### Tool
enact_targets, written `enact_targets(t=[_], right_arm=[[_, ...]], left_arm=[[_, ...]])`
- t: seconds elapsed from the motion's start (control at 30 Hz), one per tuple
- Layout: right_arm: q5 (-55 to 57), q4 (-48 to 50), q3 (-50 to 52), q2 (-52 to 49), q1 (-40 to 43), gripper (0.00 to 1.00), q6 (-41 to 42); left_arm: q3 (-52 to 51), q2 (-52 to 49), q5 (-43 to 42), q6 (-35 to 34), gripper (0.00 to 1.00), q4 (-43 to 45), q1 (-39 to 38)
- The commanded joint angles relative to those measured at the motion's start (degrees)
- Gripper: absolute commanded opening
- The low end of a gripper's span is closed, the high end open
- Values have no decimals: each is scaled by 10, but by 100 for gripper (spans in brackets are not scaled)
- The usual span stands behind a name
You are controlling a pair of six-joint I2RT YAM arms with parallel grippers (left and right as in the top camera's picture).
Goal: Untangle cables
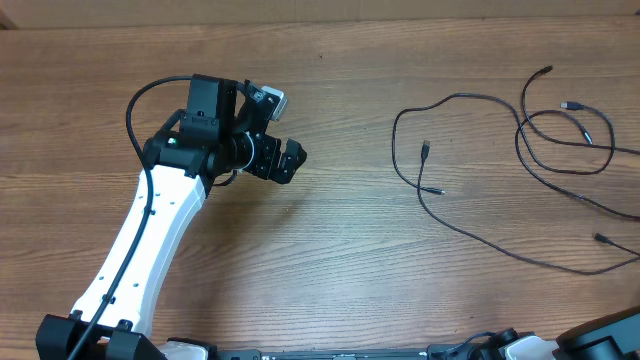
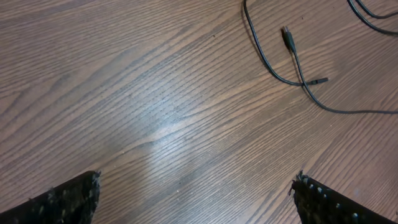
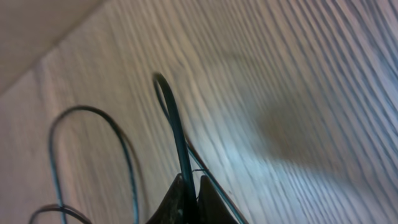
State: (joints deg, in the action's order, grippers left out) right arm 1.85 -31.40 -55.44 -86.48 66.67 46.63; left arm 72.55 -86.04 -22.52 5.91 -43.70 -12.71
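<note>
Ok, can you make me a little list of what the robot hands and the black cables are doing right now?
table: brown wood
cables: thin and black, spread in loose loops on the right half of the table, some crossing each other
left gripper: open, holding nothing, over bare wood to the left of the cables
right gripper: shut on one cable, which runs up from between its fingers
</note>
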Motion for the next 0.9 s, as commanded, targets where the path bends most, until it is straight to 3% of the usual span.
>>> enact_targets(t=[0.0,0.17,0.2,0.23,0.3,0.33,0.5,0.87], right_arm=[[-7,31,0,2,3,6,-3],[-16,59,0,2,3,7,-5],[-16,62,0,2,3,11,-5],[-16,64,0,2,3,22,-5],[-16,68,0,2,2,84,-5],[-17,68,0,2,2,100,-5],[-68,74,0,2,2,100,-28],[-453,163,0,2,-53,100,-249]], left_arm=[[2,-1,-11,-13,100,0,-1],[2,-1,-11,-17,100,0,-1],[2,-1,-11,-17,100,0,-1],[2,-1,-11,-17,100,0,-1],[2,-1,-11,-17,100,0,-1],[2,-1,-10,-17,99,0,-1],[2,-1,-11,-17,100,0,-1],[2,-1,-11,-17,99,2,-1]])
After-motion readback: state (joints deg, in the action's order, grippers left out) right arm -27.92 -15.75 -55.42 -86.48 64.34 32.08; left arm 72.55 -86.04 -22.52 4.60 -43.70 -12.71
